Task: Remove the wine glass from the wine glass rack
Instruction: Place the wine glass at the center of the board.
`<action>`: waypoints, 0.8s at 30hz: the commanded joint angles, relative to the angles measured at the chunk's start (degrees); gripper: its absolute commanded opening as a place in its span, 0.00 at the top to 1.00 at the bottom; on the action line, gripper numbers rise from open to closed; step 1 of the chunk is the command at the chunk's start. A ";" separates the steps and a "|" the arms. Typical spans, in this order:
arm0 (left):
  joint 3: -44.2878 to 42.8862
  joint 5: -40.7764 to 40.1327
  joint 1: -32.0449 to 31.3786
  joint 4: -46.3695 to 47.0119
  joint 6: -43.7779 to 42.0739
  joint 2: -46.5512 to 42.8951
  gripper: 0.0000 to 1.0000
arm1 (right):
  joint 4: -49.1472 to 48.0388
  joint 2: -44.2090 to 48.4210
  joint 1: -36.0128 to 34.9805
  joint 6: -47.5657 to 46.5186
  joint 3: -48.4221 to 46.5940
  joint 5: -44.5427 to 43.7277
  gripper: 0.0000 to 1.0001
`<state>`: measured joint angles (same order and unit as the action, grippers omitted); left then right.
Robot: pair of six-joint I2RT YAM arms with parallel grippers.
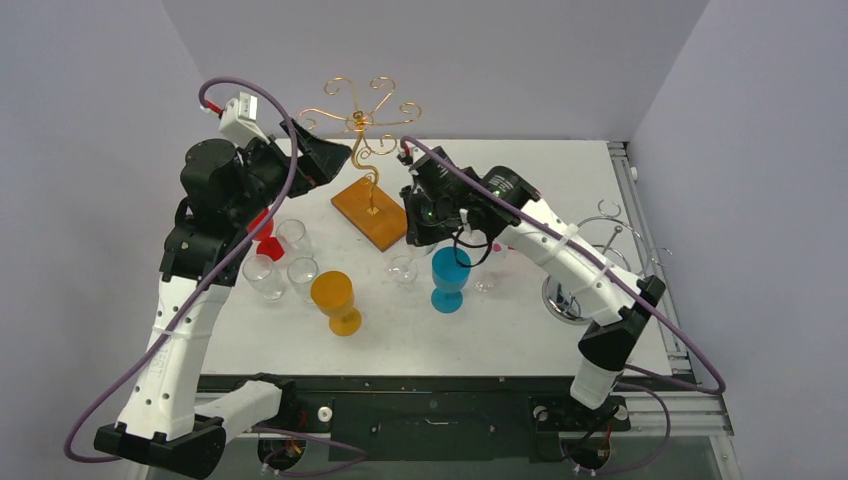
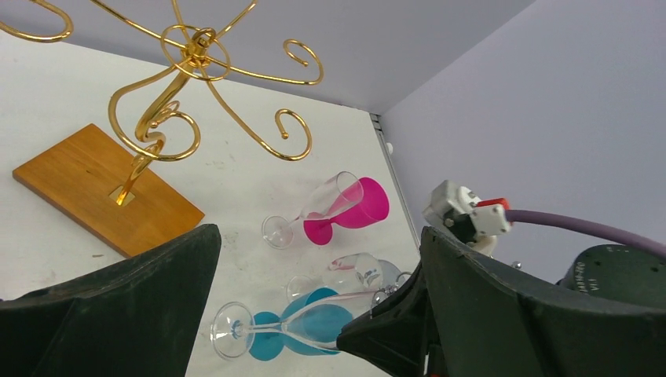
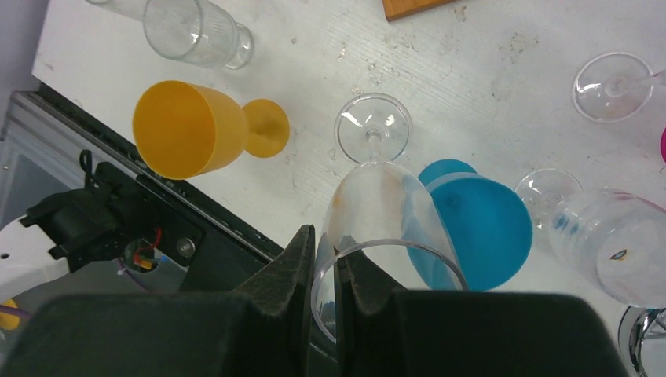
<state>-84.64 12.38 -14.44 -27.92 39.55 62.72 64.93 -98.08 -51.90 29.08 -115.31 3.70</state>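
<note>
Right pincer (image 3: 327, 255) astride wine glass (image 3: 381, 200) rim.

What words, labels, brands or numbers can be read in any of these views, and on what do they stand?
No text is legible in any view.
A tiny dark mark on the clear glass at the right edge of the right wrist view is too small to read.
The wine glass rack, wine glass, yellow goblet and blue goblet show no lettering.
</note>
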 commanded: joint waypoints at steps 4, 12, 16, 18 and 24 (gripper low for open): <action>-3.28 -1.62 1.32 -1.25 -3.25 -1.92 0.04 | 1.14 -5.74 -1.68 -2.46 -5.04 -1.56 1.00; -3.33 -1.73 1.77 -2.27 -3.90 -1.84 0.04 | 2.04 -11.10 -2.06 -3.48 -6.42 -2.23 1.00; -3.77 -2.19 1.95 -2.81 -4.16 -1.98 0.04 | 2.03 -12.85 -2.19 -3.80 -6.57 -1.98 1.00; -4.06 -2.70 2.03 -3.10 -4.34 -2.11 0.04 | 1.95 -13.47 -2.28 -3.97 -6.55 -1.95 1.00; -4.22 -3.78 2.08 -3.98 -5.15 -2.46 0.04 | 2.00 -14.99 -2.60 -4.18 -6.84 -2.29 1.00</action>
<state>-85.56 10.02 -12.88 -31.97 36.16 61.58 67.37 -112.51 -53.76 25.89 -119.46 2.96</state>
